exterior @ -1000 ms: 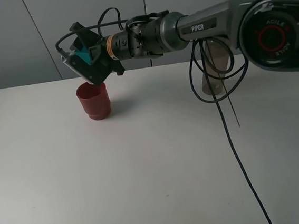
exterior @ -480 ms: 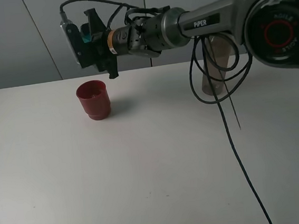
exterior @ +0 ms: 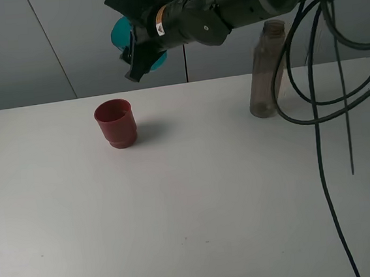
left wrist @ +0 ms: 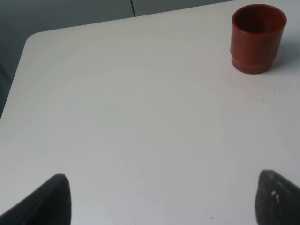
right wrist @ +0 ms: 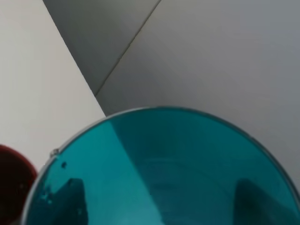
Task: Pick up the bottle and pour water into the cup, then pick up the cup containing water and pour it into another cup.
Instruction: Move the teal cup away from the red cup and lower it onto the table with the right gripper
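Observation:
The red cup [exterior: 116,123] stands upright on the white table [exterior: 179,217], left of the middle. My right gripper [exterior: 139,43] reaches in from the right, shut on the teal cup [exterior: 121,32], and holds it tilted in the air above and to the right of the red cup. In the right wrist view the teal cup [right wrist: 159,168] fills the lower part and the red cup's rim [right wrist: 11,185] shows at the edge. The smoky bottle [exterior: 264,72] stands at the back right. My left gripper [left wrist: 166,201] is open and empty, low over the table, with the red cup [left wrist: 258,37] far from it.
Black cables [exterior: 313,106] hang from the right arm in front of the bottle and down over the table's right side. A grey panelled wall [exterior: 32,48] runs behind the table. The table's left edge [left wrist: 18,70] shows in the left wrist view.
My right gripper has lifted the teal cup up and to the right, away from just above the red cup's rim, and turned it. The red cup and the bottle have not moved.

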`<state>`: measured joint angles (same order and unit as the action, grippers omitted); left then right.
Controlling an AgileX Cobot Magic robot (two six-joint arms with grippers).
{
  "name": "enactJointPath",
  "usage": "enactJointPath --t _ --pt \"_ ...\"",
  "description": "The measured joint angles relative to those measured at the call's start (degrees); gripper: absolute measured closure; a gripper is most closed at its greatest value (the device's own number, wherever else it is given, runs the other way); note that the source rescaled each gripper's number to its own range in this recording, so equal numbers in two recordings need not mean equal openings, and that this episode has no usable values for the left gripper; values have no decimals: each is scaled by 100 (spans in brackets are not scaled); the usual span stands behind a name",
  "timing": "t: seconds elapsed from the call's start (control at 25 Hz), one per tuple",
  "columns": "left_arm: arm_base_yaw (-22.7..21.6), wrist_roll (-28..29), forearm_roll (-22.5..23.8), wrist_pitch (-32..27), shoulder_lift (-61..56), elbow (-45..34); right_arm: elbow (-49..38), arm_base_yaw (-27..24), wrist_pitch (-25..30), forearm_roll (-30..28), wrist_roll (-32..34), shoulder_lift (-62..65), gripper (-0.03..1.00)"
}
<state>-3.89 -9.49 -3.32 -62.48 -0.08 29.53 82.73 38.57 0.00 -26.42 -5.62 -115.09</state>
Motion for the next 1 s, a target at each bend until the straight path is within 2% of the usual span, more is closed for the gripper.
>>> enactJointPath --t 0.12,0.32,0.52,0.64,0.8,0.88,1.0 --pt "0 0 0 0 0 0 -859 -54 0 310 24 552 88" --pt "0 0 0 0 0 0 -2434 -532 -718 598 155 1256 88" --pt "0 0 0 0 0 0 -3752 -862 -1154 1086 177 1704 88" --pt "0 0 0 0 0 0 -4470 -1139 -1992 1352 256 1771 88" --pt "0 0 0 0 0 0 -5309 -1551 -3508 1357 562 1771 88" --pt "0 0 0 0 0 0 -5553 -1755 -3882 1357 622 1784 88" --pt "0 0 0 0 0 0 -5743 -1970 -4077 1357 644 1674 88"
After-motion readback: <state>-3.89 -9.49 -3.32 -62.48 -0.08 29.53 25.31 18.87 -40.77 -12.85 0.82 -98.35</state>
